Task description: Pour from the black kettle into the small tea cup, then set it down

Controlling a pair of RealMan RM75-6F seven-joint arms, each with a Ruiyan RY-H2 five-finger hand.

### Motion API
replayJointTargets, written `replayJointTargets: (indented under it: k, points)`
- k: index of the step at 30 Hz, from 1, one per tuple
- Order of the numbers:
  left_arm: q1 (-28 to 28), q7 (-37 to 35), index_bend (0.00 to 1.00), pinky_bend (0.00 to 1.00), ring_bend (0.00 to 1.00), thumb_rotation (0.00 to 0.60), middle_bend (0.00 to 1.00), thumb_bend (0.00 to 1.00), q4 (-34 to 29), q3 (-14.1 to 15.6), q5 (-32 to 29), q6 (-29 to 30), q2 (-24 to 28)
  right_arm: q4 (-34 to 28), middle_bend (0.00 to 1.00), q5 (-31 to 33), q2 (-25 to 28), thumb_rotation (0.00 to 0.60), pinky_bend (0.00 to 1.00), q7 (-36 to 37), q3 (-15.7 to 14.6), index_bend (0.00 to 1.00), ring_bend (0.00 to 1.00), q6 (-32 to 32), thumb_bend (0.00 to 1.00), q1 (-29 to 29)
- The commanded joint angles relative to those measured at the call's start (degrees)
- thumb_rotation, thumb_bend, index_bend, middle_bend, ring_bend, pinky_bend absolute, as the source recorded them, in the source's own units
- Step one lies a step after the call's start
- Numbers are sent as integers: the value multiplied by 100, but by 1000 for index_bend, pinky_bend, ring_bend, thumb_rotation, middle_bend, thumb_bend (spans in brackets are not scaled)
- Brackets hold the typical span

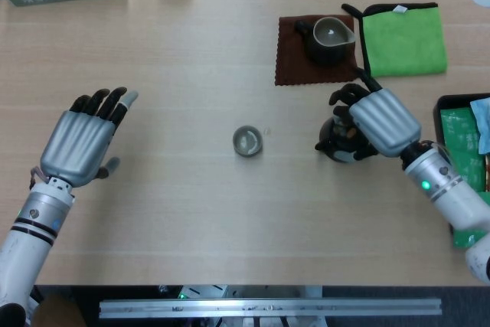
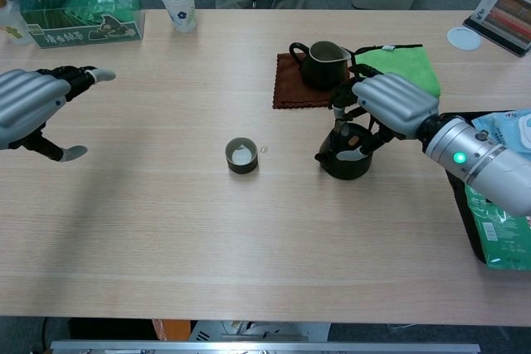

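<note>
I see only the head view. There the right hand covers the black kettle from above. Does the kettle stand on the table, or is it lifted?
Observer: In the chest view the black kettle stands on the table. Its lower body shows under the right hand.
Operator: Are the fingers on it?
Observer: The dark fingers curl down around its upper part. I cannot tell whether the grip is firm.
Operator: A white thing at my top edge is cut off. What is it?
Observer: An upright white paper cup, just right of the green box.
</note>
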Motion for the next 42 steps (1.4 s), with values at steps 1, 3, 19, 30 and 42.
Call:
replayJointTargets:
  k: [1, 3, 19, 30, 42]
  points:
    - [-3, -4, 7, 192, 102, 600, 79, 232, -3, -2, 4, 4, 3, -44, 335, -9, 49, 481, 0, -260, 10, 596, 239, 3, 0, 35]
    - [-4, -13, 7, 192, 102, 600, 79, 232, -9, 0, 9, 7, 6, -103, 326, 16, 74, 480, 0, -363, 15, 533, 231, -2, 0, 38]
    - [22, -104, 7, 192, 102, 600, 79, 232, -35, -10, 64, 94, 93, -597, 46, 397, 326, 494, 0, -704, 42, 0, 5, -31, 0, -81]
    - [358, -697, 7, 192, 102, 600, 84, 232, 334, 49, 901, 782, 83, -1543, 37, 672, 1147, 600, 0, -1243, 71, 0, 0, 860, 0, -676]
    - [941, -1559, 7, 192, 103, 600, 87, 232, 1021, -56, 1558, 1928, -1, -1976, 56, 367, 2056, 600, 0, -885, -166, 0, 0, 2371, 0, -1773]
